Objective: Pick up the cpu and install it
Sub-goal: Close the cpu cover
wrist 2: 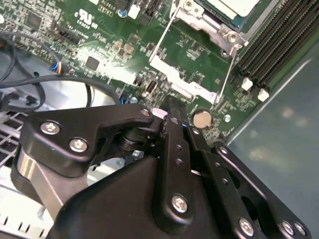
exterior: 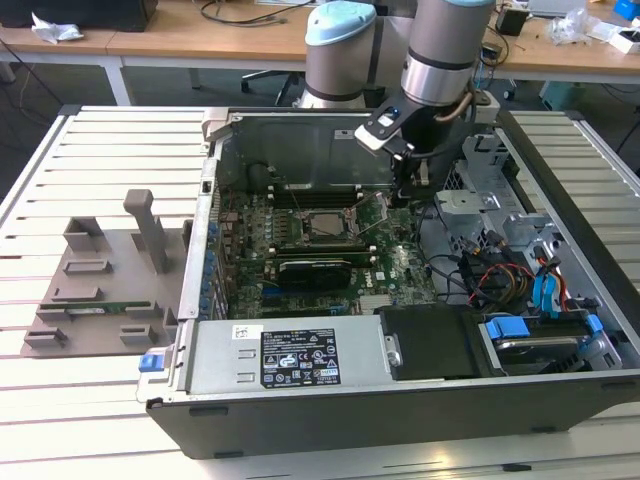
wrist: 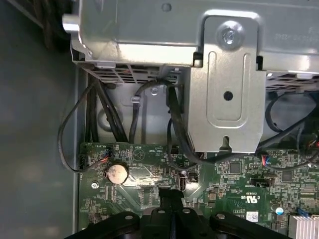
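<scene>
1. The cpu (exterior: 325,223) lies in its socket on the board (exterior: 400,265), inside the open case (exterior: 300,150). One corner shows in the second wrist view (wrist 2: 239,6).
2. The socket's metal plate (wrist 2: 177,82) is swung open toward the jaws, with wire levers (wrist 2: 227,69) raised beside it. Memory slots (wrist 2: 279,45) run just beside the socket on the far side.
3. The cpu's top is flat, pale and silvery, and sits level in the socket.
4. The jaws are together with nothing between them. They hang low over the board, near a coin cell (wrist: 117,173) and apart from the cpu.
5. Black cables (wrist: 169,124) loop off the board's edge under a grey drive cage (wrist: 229,89), close to the arm (exterior: 440,60).
6. The case wall (wrist 2: 279,139) stands just past the coin cell, so room there is tight. The case's top is open, and it rests on a slatted desk (exterior: 100,400) beside a grey fixture (exterior: 100,280).
</scene>
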